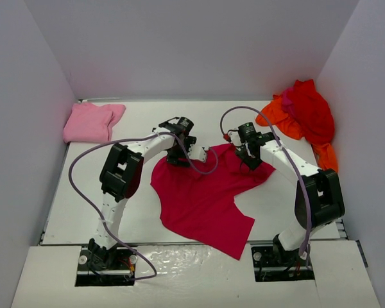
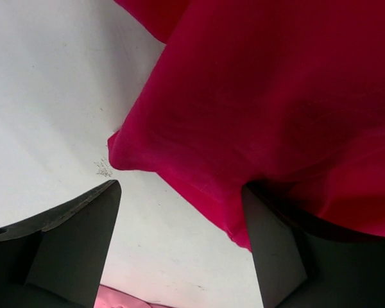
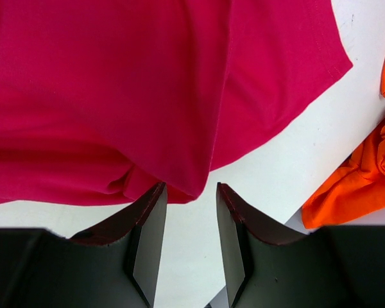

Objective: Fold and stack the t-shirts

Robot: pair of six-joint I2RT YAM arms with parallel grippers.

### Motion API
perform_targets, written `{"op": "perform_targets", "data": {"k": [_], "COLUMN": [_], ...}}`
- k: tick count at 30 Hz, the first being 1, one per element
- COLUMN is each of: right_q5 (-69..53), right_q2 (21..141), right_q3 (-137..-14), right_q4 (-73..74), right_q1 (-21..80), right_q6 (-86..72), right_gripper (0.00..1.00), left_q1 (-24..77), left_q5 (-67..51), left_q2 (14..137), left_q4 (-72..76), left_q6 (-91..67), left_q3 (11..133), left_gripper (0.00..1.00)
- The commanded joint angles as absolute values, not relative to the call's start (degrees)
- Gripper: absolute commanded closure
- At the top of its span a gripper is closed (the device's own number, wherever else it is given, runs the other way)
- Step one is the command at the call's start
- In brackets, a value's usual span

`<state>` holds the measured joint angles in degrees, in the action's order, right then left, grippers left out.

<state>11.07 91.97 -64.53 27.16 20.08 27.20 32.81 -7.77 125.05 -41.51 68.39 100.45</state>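
**A:** How will the crimson-magenta t-shirt [image 1: 205,199] handle?

**B:** Light and limp, with no stiffness, I'd judge. Pinch it at a hem corner or a shoulder. It is plain cloth, lying rumpled mid-desk [image 1: 83,192] between the 2 arms.

**A:** And the jaws?

**B:** The left jaws are released, wide, at its far edge. The right jaws are apart too, with a fold at their tips and nothing pinched.

High rear overview, 2 close wrist views, crimson t-shirt [image 1: 205,196] in all
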Motion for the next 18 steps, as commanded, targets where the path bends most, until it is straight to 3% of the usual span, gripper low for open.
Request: {"op": "perform_targets", "data": {"k": [1,3,5,6,7,8,18], "right_q5": [11.05,10.99,11.07,11.07,11.07,11.07,11.16], "right_q2": [92.78,93.15,93.44,93.51,93.52,93.48,93.34], "right_q3": [-66.88,-66.88,-66.97,-66.97,-66.92,-66.85,-66.62], "right_q4": [26.54,26.54,26.54,26.54,26.49,26.49,26.37], "right_q1": [19.6,19.6,19.6,19.6,19.6,19.6,19.34], "right_q6": [26.74,26.81,26.69,26.55,26.49,26.49,26.46], "right_gripper": [0.66,0.66,0.66,0.66,0.66,0.66,0.66], "left_q1": [32.26,32.17,32.15,32.08,32.08,32.04,31.99], "left_q5": [-9.97,-10.11,-10.3,-10.37,-10.43,-10.77,-11.43], "left_q2": [122.77,122.78,123.22,123.64,123.77,123.88,124.38], "left_q4": [-40.39,-40.25,-40.79,-40.87,-40.76,-40.69,-41.41], "left_q6": [69.89,70.13,70.57,70.58,70.47,70.36,69.79], "left_q3": [102.62,102.4,102.97,103.26,103.55,103.79,105.72], "left_gripper": [0.3,0.4,0.68,0.74,0.91,1.0,1.0]}}
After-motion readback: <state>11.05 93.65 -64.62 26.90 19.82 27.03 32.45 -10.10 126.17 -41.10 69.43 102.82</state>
